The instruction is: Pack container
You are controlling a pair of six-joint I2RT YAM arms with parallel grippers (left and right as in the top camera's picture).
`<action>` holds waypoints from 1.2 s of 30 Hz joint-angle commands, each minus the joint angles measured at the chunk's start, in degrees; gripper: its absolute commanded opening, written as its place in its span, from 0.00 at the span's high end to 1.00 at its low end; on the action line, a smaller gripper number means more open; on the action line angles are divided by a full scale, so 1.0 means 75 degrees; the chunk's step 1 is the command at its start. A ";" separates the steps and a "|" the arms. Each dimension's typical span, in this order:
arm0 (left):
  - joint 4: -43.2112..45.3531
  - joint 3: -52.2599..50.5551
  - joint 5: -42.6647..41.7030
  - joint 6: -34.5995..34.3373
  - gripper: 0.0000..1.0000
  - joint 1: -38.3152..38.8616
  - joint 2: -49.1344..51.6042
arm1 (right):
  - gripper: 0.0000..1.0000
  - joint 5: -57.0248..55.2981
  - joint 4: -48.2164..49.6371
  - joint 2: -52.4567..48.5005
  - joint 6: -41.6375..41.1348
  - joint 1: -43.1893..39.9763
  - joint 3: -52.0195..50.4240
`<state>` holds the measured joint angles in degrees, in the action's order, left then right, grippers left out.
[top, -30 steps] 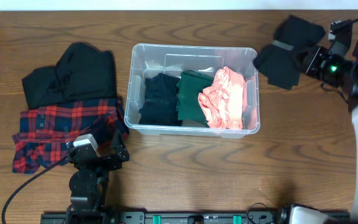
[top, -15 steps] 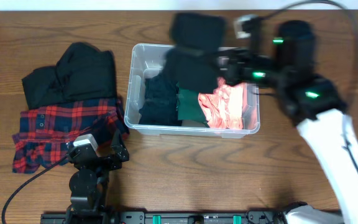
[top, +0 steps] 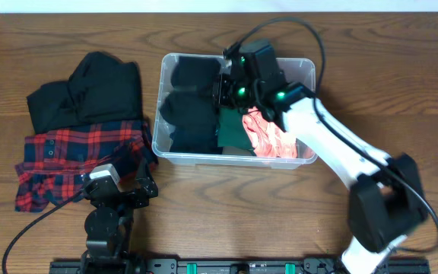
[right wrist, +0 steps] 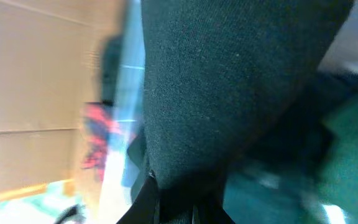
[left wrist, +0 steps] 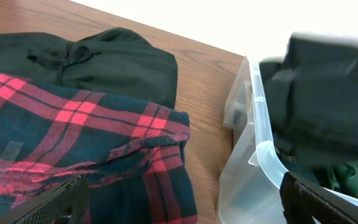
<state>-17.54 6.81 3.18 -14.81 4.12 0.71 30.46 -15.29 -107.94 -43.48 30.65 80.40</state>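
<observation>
Container: clear bin, stood mid-table toward the far edge; green garment and pink garment lay side by side at its right end. Right tool: was closed on a black garment, held low over the bin's left end, above a dark garment already lying there. Left tool: fingers were spread, empty, parked at the near edge over a plaid shirt.

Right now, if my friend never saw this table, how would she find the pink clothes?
Start at the clear container in the middle of the wooden table. Look at its right end in the overhead view, beside the dark green garment. The pink garment is the only light, peachy-pink thing there; everything else inside is black or dark green.
</observation>
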 commanded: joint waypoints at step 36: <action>-0.0035 -0.0181 0.0032 0.0009 0.02 -0.0026 -0.0009 | 0.01 -0.5278 -0.4654 0.4774 0.2294 -0.4010 0.0064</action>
<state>-17.54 6.81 3.18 -14.81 4.12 0.71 -6.59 -48.99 -73.41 -26.50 4.58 80.42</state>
